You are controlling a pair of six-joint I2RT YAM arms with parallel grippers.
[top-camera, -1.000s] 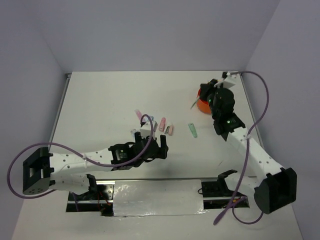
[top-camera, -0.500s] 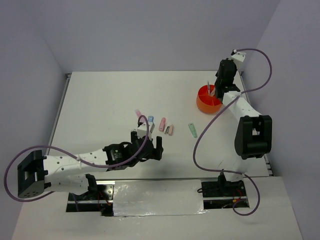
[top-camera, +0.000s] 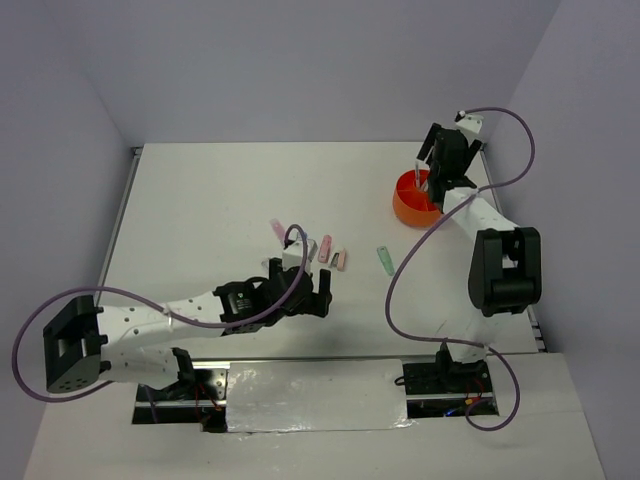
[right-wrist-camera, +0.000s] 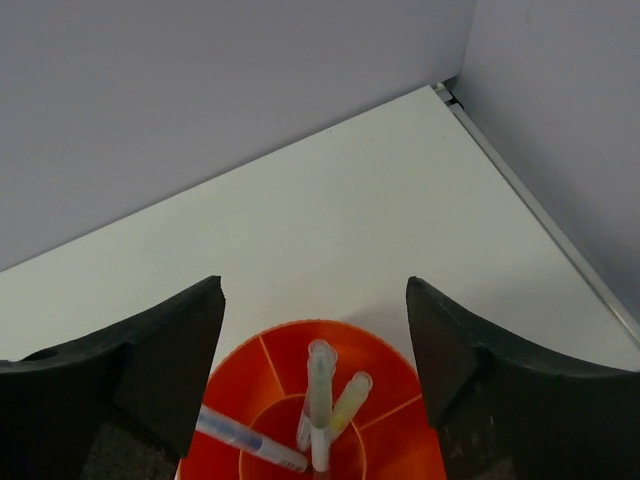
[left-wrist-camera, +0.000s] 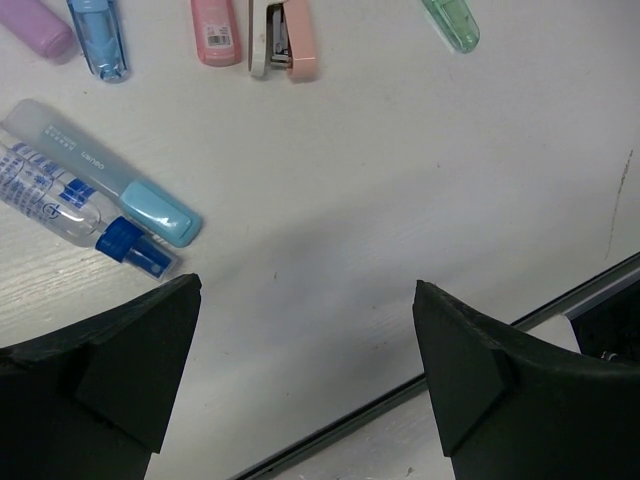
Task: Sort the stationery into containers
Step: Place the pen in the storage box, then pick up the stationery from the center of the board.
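Note:
The orange organiser (top-camera: 409,209) stands at the back right. Directly above it hangs my right gripper (top-camera: 437,174), open and empty. In the right wrist view the gripper (right-wrist-camera: 314,286) straddles the organiser (right-wrist-camera: 388,360), whose central ring holds a grey-green pen (right-wrist-camera: 319,395), a yellow pen (right-wrist-camera: 346,403) and a blue-white pen (right-wrist-camera: 248,441). My left gripper (left-wrist-camera: 305,290) is open over bare table. Ahead of it lie a light-blue capped stick (left-wrist-camera: 112,173), a blue-and-clear piece (left-wrist-camera: 68,208), a purple stick (left-wrist-camera: 36,26), a blue stick (left-wrist-camera: 99,38), a pink stick (left-wrist-camera: 215,31), a pink stapler-like piece (left-wrist-camera: 287,40) and a green stick (left-wrist-camera: 452,22).
In the top view the loose items lie in a row mid-table, from a pink stick (top-camera: 277,230) to the green stick (top-camera: 385,260), just beyond my left gripper (top-camera: 316,297). A dark seam at the table's near edge (left-wrist-camera: 470,340) runs under the left fingers. Walls close off the back and right.
My right gripper has opened above the organiser and the pen it held now stands in the central ring. The left arm shifted slightly, still open.

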